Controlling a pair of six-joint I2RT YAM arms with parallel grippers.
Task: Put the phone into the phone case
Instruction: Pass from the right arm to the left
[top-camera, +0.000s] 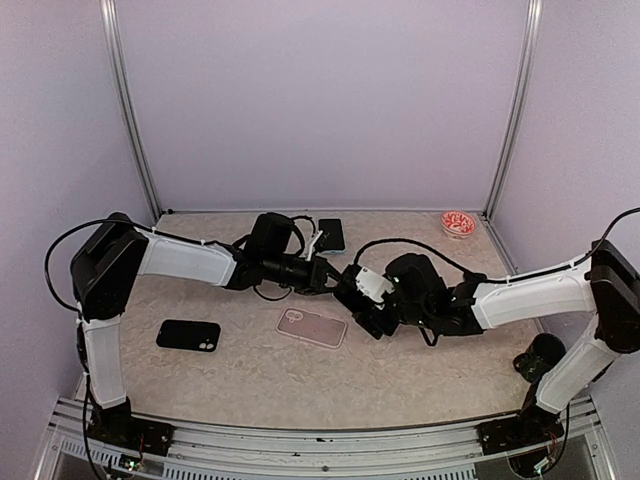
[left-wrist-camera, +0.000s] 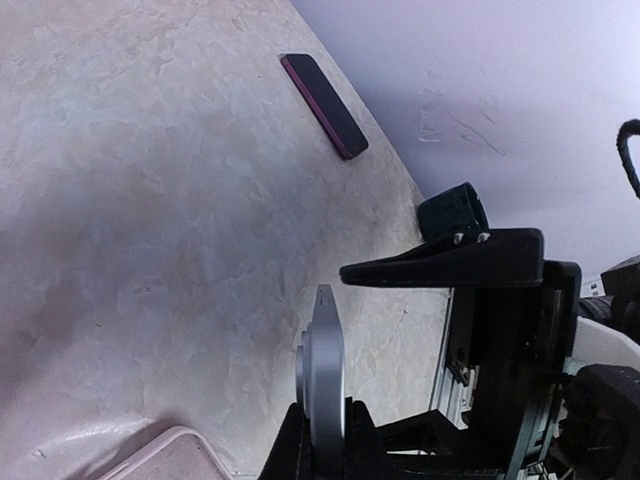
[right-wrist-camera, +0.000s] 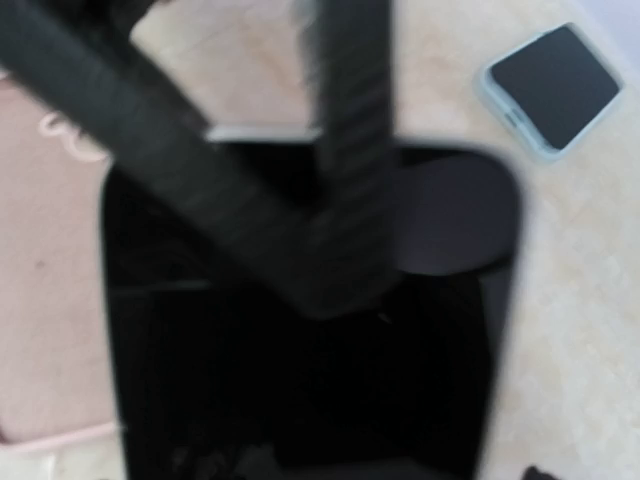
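My left gripper (top-camera: 328, 275) (left-wrist-camera: 325, 407) is shut on the bottom of a silver phone (left-wrist-camera: 325, 350), held edge-on above the table's middle. In the right wrist view the phone's black screen (right-wrist-camera: 300, 380) fills most of the picture, crossed by blurred dark fingers. The right gripper (top-camera: 354, 290) faces the left one. One of its black fingers (left-wrist-camera: 450, 262) stands just off the phone's upper end without touching, so it reads as open. The pink phone case (top-camera: 312, 327) (left-wrist-camera: 170, 455) (right-wrist-camera: 50, 250) lies flat on the table just below both grippers.
A black phone (top-camera: 188, 335) lies at the left. A phone in a pale blue case (top-camera: 331, 235) (right-wrist-camera: 555, 85) lies at the back. A red-and-white dish (top-camera: 459, 223) sits back right. A dark phone with a magenta edge (left-wrist-camera: 325, 105) lies farther off. A black object (top-camera: 545, 350) stands near the right arm.
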